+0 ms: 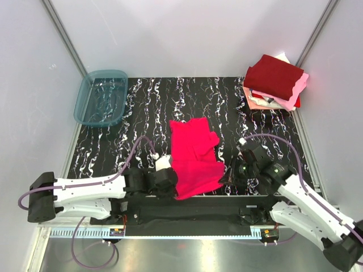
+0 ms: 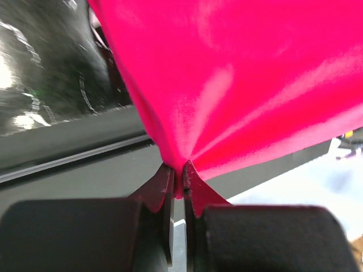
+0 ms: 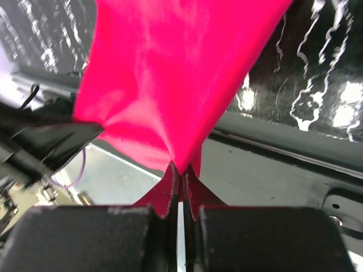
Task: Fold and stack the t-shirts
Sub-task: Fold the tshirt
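No print or brand lettering can be read on any cloth; a small dark mark on the far stack may be a label, but it is too small to make out. The bright pinkish-red t-shirt [image 1: 194, 156] lies spread on the near middle of the table [image 1: 147, 107], between the two arms, with one sleeve sticking out to its right. The left gripper [image 2: 177, 170] is clenched on a pinch of its near left edge, and the right gripper [image 3: 180, 170] is clamped the same way on its near right edge; in both wrist views the cloth fans up from the closed fingertips and fills only part of the picture, so the tabletop and its near edge also show there. The background in the left wrist view is blurred. At the far right corner sits a stack of folded shirts: the dark maroon t-shirt [image 1: 273, 75] covers the top, so only edges show of the pale pink t-shirt [image 1: 298, 90], the salmon t-shirt [image 1: 255, 102] and the white t-shirt [image 1: 282, 57]. A translucent blue-grey tub [image 1: 101, 97] stands at the far left corner. The tabletop is glossy black with white marble veins, enclosed by pale grey walls [image 1: 181, 34] with metal corner posts [image 1: 62, 31], and purple cables [image 1: 139, 144] loop from the arms.
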